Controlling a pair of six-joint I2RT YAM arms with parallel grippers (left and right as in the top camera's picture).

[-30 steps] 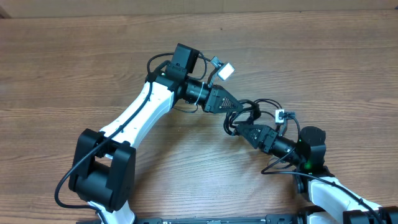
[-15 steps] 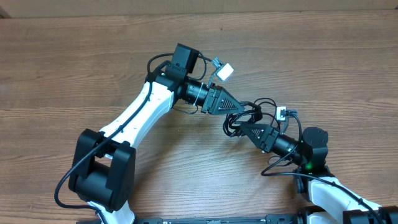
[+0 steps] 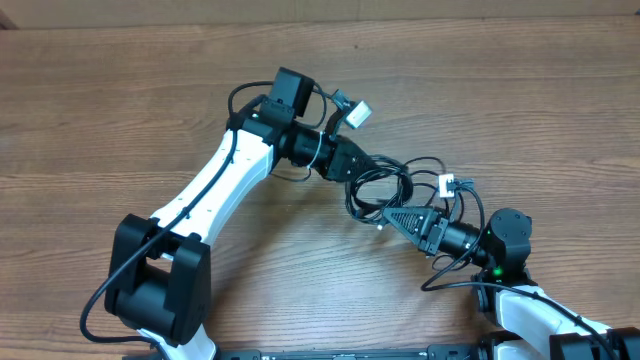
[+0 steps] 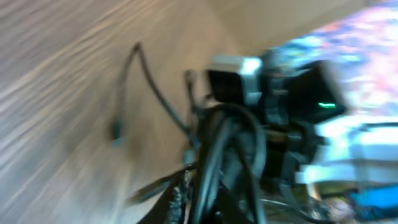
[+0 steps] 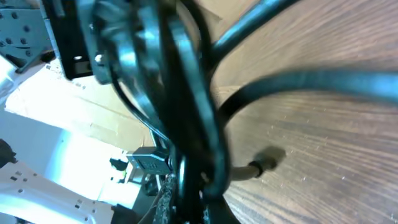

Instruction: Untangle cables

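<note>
Right pincer (image 3: 388,216): jaws closed on the cables (image 3: 378,188). In the wrist view the black cords (image 5: 186,93) run straight down into the pincer.

Left pincer (image 3: 372,170): jaws narrow, with cords (image 4: 214,155) bunched between them. This view is badly blurred, so how firm the grip is cannot be read.

The two pincers face each other tip to tip, with the tangle strung between them.

Counts:
- 2 arms and 2 pincers.
- 1 knot of cables. The number of strands cannot be counted, as the loops overlap.
- 2 loose ends seen. One ends in a plug (image 5: 264,158) near the right pincer; the other is a thin strand (image 4: 118,130) lying on the wood.

Location: the tangle sits about mid-desk, a little toward the right edge. Its loops spread out toward the right arm (image 3: 505,240).

Surroundings:
- The left arm (image 3: 220,170), white shell with black joints, crosses from the near-left corner.
- The right arm comes in from the near-right corner, with a green light (image 3: 495,267) lit.
- Each wrist's own thicker black lead crowds the tangle.

Materials: the cords are thin, black, glossy and round. The desk (image 3: 120,100) is brown wood-grain, flat and matte.
</note>
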